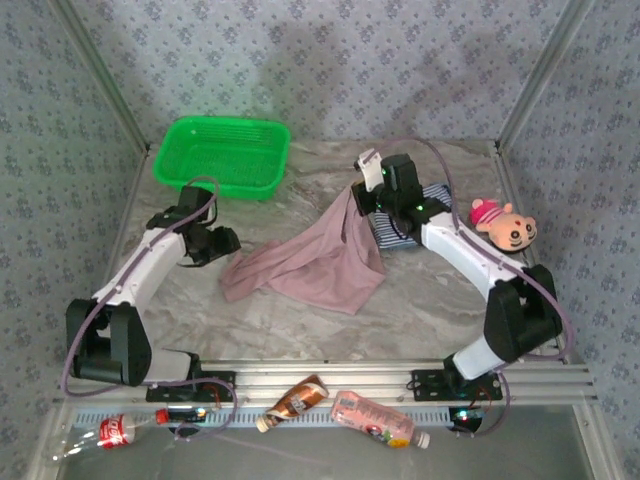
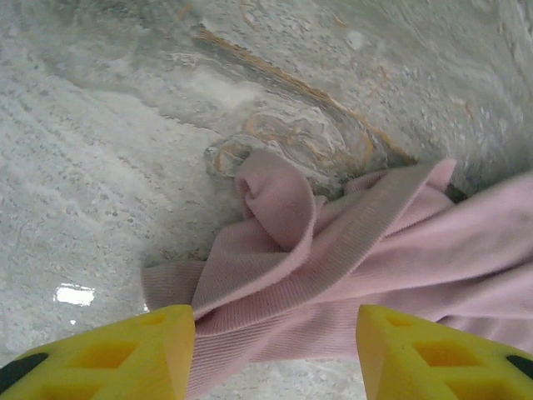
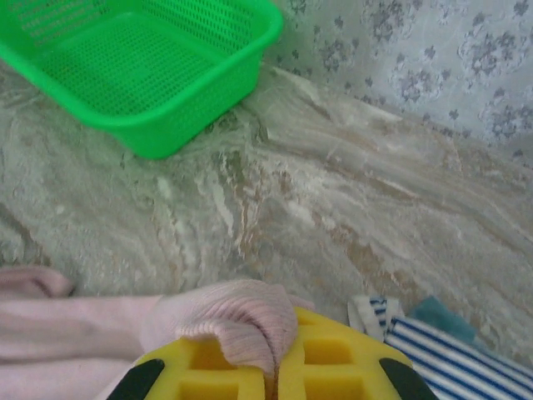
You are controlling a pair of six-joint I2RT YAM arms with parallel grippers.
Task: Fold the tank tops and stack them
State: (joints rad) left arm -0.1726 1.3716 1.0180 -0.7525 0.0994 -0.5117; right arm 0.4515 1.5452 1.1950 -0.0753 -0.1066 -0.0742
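The dusty pink tank top point(image 1: 310, 262) lies spread near the middle of the table point(image 1: 420, 310). One corner is drawn up toward 1 o'clock, where the right jaws hold it above the surface. In the right wrist view the two yellow fingers point(image 3: 333, 362) of the right jaws are pressed together, with a fold of the ribbed pink tank top point(image 3: 237, 321) pinched between them and bulging over their top.

The left jaws sit at the cloth's 9 o'clock end and stand wide apart. In the left wrist view their yellow fingers point(image 2: 125, 358) flank a crumpled, curled edge of the pink tank top point(image 2: 333, 267), which rests on the marbled table point(image 2: 125, 167) and is not gripped.

The navy-and-white striped tank top point(image 1: 398, 236) lies flat under the right arm, at about 2 o'clock from the table's middle and just beside the raised pink corner. The right wrist view shows its stripes point(image 3: 454, 354) with a sliver of teal-blue fabric point(image 3: 433, 312) touching it.

A green mesh basket point(image 1: 220, 155) sits at 11 o'clock, well apart from the clothing. A pink plush toy point(image 1: 503, 225) sits at 3 o'clock beside the right arm. Three plastic bottles point(image 1: 375, 420) lie along the near rail at 6 o'clock.
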